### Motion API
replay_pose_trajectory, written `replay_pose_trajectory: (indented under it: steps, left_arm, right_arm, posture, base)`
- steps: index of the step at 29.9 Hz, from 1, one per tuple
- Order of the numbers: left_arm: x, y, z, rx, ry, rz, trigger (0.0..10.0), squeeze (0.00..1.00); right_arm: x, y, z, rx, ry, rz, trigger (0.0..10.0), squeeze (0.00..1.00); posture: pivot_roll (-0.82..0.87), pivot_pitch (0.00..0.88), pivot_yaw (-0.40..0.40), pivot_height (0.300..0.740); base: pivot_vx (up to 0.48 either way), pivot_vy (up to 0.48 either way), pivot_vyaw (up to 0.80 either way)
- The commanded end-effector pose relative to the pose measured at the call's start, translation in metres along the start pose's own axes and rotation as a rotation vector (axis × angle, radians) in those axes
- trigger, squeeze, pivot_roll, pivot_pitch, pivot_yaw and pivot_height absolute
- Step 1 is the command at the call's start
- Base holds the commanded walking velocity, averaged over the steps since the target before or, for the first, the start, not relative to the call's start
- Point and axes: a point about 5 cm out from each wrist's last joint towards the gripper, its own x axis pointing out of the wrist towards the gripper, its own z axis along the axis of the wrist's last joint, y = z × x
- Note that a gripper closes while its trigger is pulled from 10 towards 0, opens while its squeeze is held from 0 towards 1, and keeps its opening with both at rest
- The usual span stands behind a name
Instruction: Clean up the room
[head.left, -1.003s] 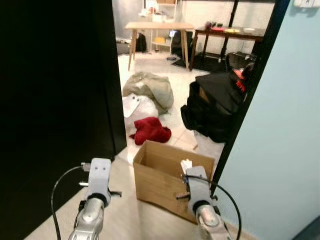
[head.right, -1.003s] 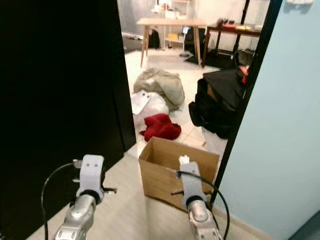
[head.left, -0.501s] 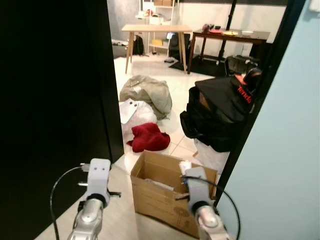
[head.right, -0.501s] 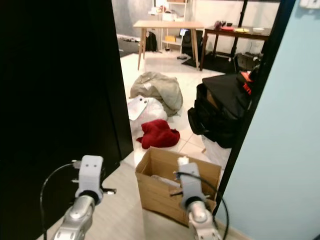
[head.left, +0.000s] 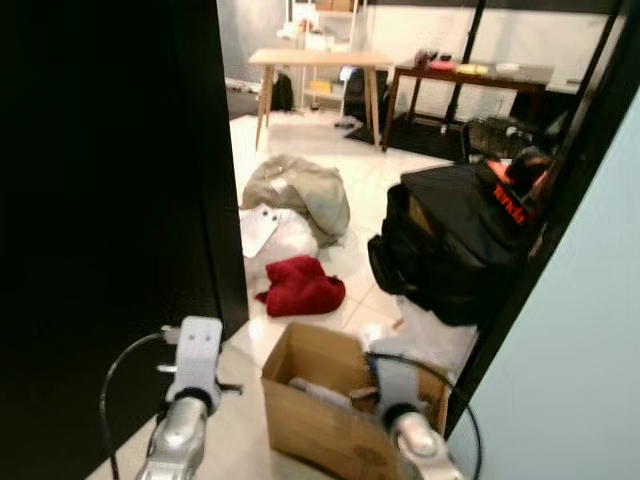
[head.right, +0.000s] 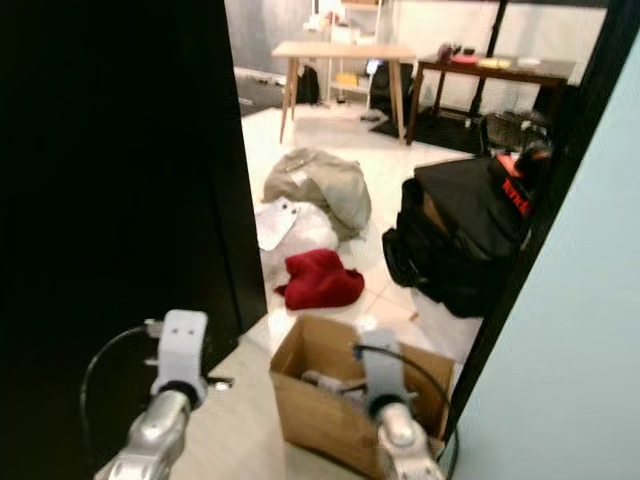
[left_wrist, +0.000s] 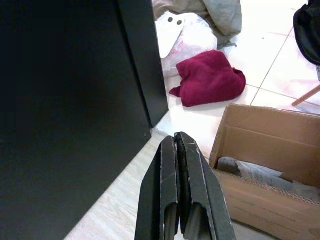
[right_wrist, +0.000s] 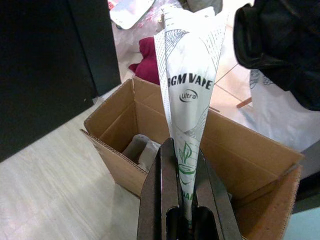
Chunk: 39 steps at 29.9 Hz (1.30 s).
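Above cardboard box (right_wrist: 150, 145), right tool (right_wrist: 182, 165) clamps white packet (right_wrist: 189, 75)

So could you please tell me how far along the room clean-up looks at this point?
Some grey items already lie in the cardboard box. The right tool is shut on a white printed packet held above that box; the left tool is shut and empty. Still on the floor beyond: the red cloth, beige clothing, a white bag and a black bag.

Head eyes look down through doorway; wrist views share cardboard box (right_wrist: 150, 130)
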Motion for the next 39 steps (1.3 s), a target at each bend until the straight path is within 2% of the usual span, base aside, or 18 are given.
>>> replay_pose_trajectory:
  steps: [1,10,18,26,30,39]
  left_arm:
    - [-0.001,-0.003,-0.002,-0.003,0.011,-0.007,10.0,0.00]
    - [0.000,-0.002,-0.001,-0.002,0.013,-0.009,10.0,0.00]
    - [0.000,-0.003,-0.002,-0.001,0.017,-0.013,10.0,0.00]
    - [0.000,-0.004,-0.003,0.002,0.026,-0.028,10.0,0.00]
    - [-0.001,-0.013,-0.005,-0.001,0.044,-0.094,10.0,0.00]
    - [-0.001,-0.015,-0.006,0.008,0.046,-0.104,10.0,0.00]
  right_arm:
    - [-0.001,-0.008,-0.002,0.004,0.005,-0.020,10.0,0.00]
    - [-0.002,-0.007,-0.004,0.006,0.016,-0.022,10.0,0.00]
    - [-0.003,-0.008,-0.006,0.011,0.023,-0.029,10.0,0.00]
    - [-0.004,-0.008,-0.006,0.002,0.022,-0.033,10.0,0.00]
    - [-0.004,-0.008,-0.007,0.000,0.025,-0.034,10.0,0.00]
    - [-0.004,-0.009,-0.006,0.002,0.026,-0.036,10.0,0.00]
  posture:
    - [0.08,0.007,-0.007,0.740]
    - [0.08,0.013,-0.001,0.740]
    - [0.08,0.017,0.001,0.740]
    - [0.08,0.019,0.004,0.740]
    - [0.08,0.020,0.004,0.740]
    - [0.07,0.019,0.006,0.740]
  base:
    - [0.307,0.000,-0.49]
    - [0.301,0.000,0.00]
    - [0.295,0.000,-0.67]
    - [0.274,0.000,0.00]
    - [0.000,0.000,0.00]
    - [0.000,0.000,0.00]
